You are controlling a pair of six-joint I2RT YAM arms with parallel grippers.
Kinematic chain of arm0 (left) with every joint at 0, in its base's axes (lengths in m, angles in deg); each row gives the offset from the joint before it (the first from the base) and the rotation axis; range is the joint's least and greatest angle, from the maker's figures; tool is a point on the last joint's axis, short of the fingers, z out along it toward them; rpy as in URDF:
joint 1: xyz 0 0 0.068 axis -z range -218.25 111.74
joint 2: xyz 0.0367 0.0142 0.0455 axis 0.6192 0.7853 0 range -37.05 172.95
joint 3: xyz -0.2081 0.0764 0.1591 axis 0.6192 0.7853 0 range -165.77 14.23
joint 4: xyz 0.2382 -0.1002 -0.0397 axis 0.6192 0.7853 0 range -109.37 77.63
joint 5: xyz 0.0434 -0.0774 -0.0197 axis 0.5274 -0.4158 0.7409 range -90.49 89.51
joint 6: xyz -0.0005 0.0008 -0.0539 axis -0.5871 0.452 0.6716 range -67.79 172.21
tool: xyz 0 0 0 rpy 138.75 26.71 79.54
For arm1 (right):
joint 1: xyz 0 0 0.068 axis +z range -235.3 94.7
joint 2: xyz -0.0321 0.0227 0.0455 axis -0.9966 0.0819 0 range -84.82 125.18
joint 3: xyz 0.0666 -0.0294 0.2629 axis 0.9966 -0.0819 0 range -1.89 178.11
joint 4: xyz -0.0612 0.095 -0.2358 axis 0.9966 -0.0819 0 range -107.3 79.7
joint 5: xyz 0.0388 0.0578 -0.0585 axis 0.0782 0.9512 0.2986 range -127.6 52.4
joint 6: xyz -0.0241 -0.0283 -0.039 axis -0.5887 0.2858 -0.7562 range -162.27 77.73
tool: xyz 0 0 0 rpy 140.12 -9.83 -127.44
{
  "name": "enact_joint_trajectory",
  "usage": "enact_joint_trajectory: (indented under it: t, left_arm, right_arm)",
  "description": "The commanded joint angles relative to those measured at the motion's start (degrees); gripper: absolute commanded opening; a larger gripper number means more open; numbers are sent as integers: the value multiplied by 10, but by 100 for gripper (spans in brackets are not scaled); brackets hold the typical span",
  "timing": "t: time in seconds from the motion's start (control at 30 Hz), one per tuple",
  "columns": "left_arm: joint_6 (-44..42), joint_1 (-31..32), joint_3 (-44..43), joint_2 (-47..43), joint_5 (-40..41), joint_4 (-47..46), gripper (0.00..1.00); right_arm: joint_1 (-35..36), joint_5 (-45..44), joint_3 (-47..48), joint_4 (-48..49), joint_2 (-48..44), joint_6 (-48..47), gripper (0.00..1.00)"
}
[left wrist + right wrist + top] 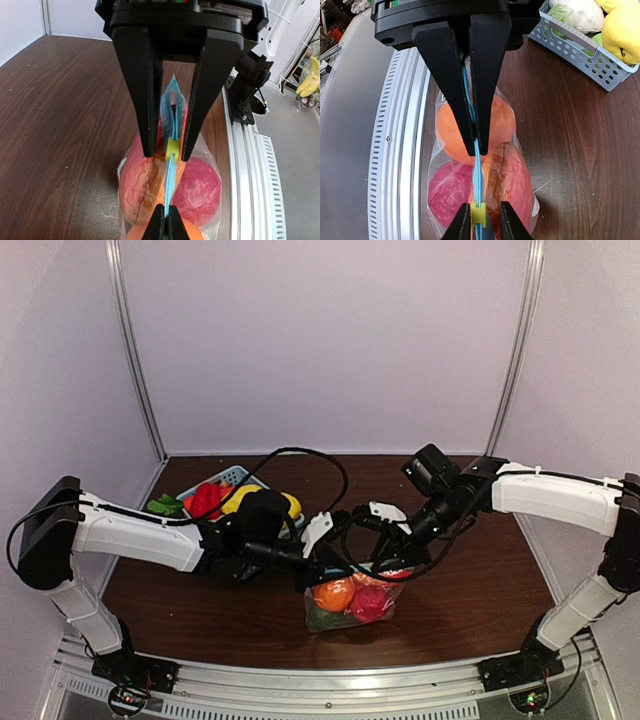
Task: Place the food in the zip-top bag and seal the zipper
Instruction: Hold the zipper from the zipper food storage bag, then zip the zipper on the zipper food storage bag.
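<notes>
The clear zip-top bag (pixel 352 602) hangs upright just above the table. It holds an orange ball (pixel 451 125), a pink-red fruit (pixel 447 192) and a peach-red one (pixel 510 167). My left gripper (pixel 476 149) is shut on the light-blue zipper (pixel 478 175) near one end. My right gripper (pixel 168 151) straddles the yellow slider (pixel 171 146) on that strip. Its jaws are apart, with one finger against the slider and a gap at the other. In the top view the left gripper (pixel 326 566) and right gripper (pixel 396 564) meet over the bag.
The light-blue lattice basket (pixel 228 478) stands at the back left with red (pixel 205 498), yellow (pixel 245 498) and green (pixel 165 505) toy food; it also shows in the right wrist view (pixel 580 45). The table's metal front rail (pixel 245 165) runs close beside the bag.
</notes>
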Motion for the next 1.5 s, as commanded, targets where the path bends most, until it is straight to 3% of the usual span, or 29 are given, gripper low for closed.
enact_joint_trajectory:
  t: [0.0, 0.13, 0.43, 0.87, 1.47]
  left_arm:
    - [2, -3, 7, -21, 2, -39, 0]
    - [1, -2, 10, -24, 5, -38, 0]
    - [-5, -4, 50, -66, 45, -43, 0]
    - [-3, -11, 60, -68, 52, -40, 0]
    - [-8, -10, 48, -51, 41, -30, 0]
  right_arm:
    - [3, 16, 19, -5, 5, 4, 18]
    - [1, 13, 25, -11, 6, -1, 8]
    - [-47, -3, 11, -46, -20, -33, 1]
    - [-93, -29, -16, -95, -55, -81, 2]
    - [-101, -14, -25, -80, -56, -76, 6]
